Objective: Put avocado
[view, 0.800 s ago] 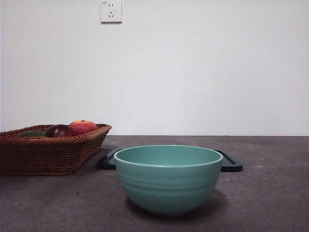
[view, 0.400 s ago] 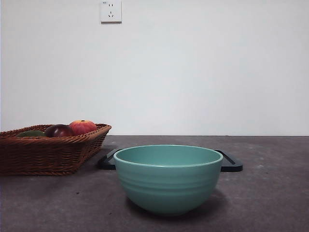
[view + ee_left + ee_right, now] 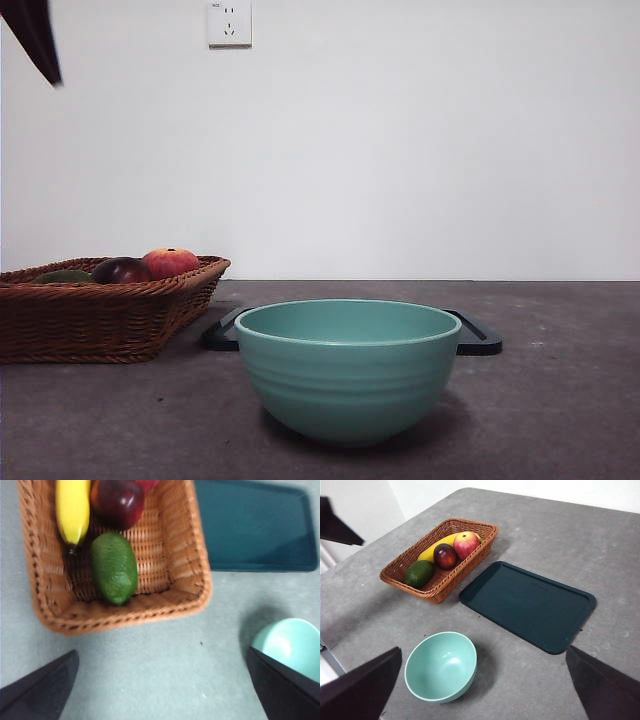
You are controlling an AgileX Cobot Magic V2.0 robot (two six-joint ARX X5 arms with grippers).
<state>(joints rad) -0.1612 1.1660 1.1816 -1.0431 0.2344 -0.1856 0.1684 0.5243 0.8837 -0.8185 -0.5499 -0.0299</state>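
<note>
The avocado point(image 3: 114, 567) is a dark-green oval lying in the near end of the wicker basket point(image 3: 196, 575). It also shows in the right wrist view point(image 3: 419, 573) and just peeks over the basket rim in the front view point(image 3: 65, 276). My left gripper point(image 3: 165, 690) is open and empty, high above the table in front of the basket. It shows as a black tip at the top left of the front view point(image 3: 35, 35). My right gripper point(image 3: 485, 690) is open and empty, high above the table, far from the basket.
The basket also holds a banana point(image 3: 73, 507), a dark purple-red fruit point(image 3: 117, 502) and a red-orange fruit point(image 3: 466, 544). A teal bowl point(image 3: 348, 370) stands in front. A dark flat tray point(image 3: 527, 605) lies beside the basket, behind the bowl.
A black gripper tip has come into the top left corner of the front view. The fruit, basket, bowl and tray have not moved.
</note>
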